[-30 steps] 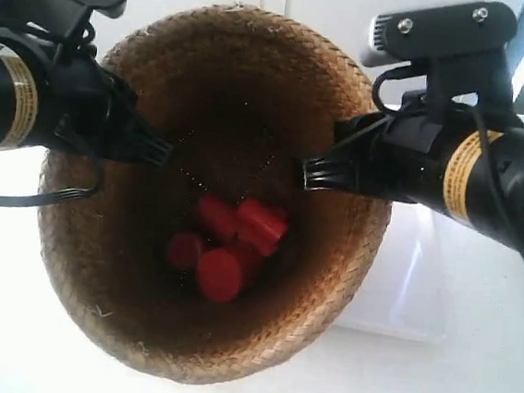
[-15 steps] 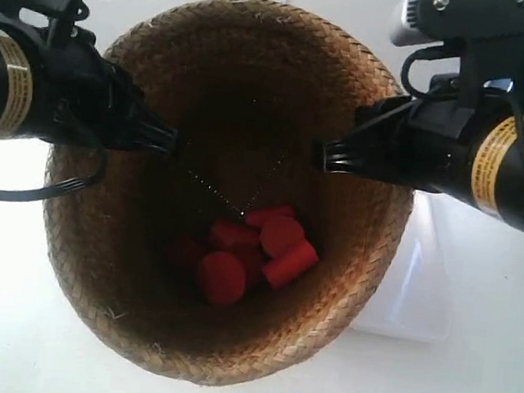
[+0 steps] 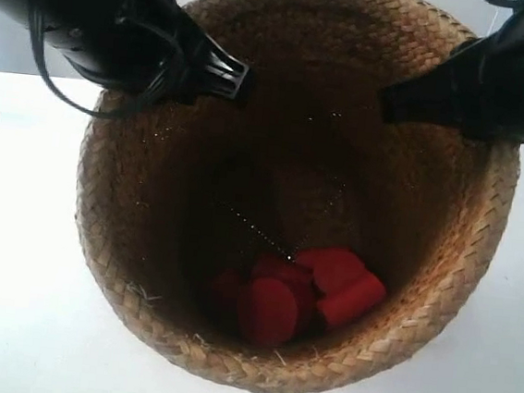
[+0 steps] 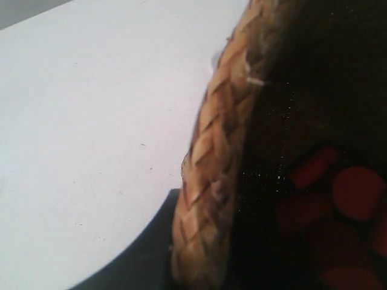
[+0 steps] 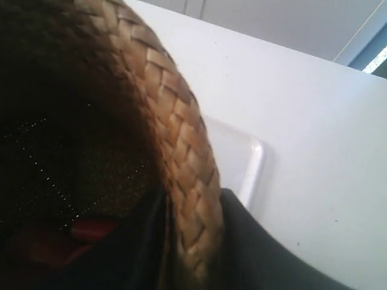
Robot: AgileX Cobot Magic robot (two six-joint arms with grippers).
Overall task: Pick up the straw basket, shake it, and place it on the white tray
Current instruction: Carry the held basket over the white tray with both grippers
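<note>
The brown woven straw basket (image 3: 151, 195) fills the exterior view, held up between both arms, with several red cylinders (image 3: 304, 289) lying in its bottom. The arm at the exterior view's left grips the rim with its gripper (image 3: 232, 75); the arm at the exterior view's right grips the opposite rim with its gripper (image 3: 396, 103). In the left wrist view my left gripper (image 4: 202, 266) is shut on the braided rim (image 4: 208, 157). In the right wrist view my right gripper (image 5: 193, 241) is shut on the rim (image 5: 175, 133), and a corner of the white tray (image 5: 242, 160) shows beyond the basket.
A white tabletop (image 3: 15, 256) lies under and around the basket. In the left wrist view the table (image 4: 91, 121) beside the rim is bare. A pale wall (image 5: 272, 18) rises behind the table in the right wrist view.
The basket and both arms have risen toward the camera and shifted right in the exterior view. The red cylinders stayed clustered inside. The tray is now hidden there.
</note>
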